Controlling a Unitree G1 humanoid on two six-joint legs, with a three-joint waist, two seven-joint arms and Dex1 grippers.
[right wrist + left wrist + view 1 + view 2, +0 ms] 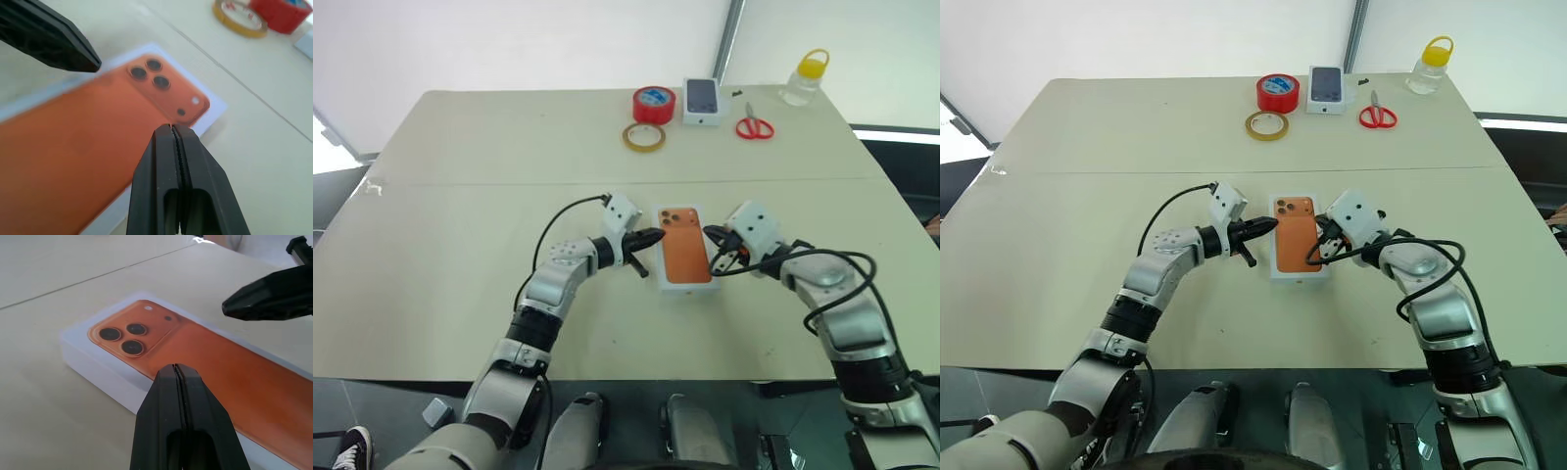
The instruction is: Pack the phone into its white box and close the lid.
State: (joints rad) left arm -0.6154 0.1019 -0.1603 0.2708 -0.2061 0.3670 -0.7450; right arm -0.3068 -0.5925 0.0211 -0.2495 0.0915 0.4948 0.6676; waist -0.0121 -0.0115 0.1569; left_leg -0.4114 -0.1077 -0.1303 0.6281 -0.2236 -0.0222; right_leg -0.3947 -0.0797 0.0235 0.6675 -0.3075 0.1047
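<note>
The white box (686, 247) sits closed on the table (460, 206), between the two grippers. What shows on top is an orange phone back with three dark lenses, and it reads as flat and printed on a white border, so I judge this to be the lid (98, 367) already seated, with the phone itself hidden inside; I cannot confirm that from the pictures. The left gripper (656, 236) hovers just beside the box's left long edge near the lens corner, its two black fingers (183, 421) pressed together on nothing. The right gripper (713, 233) hangs just beside the opposite long edge, its fingers (178, 186) likewise together and empty; whether either tip touches the box I cannot tell. Well beyond both grippers lie a red tape roll (653, 103), a tan tape ring (644, 137), a small white box picturing a dark screen (702, 101), red scissors (755, 126) and a yellow-capped bottle (806, 78).

The step in hand looks like the finish: checking or pressing the lid home. The next move calls for a light downward press along both edges, then drawing both arms clear without nudging the box
</note>
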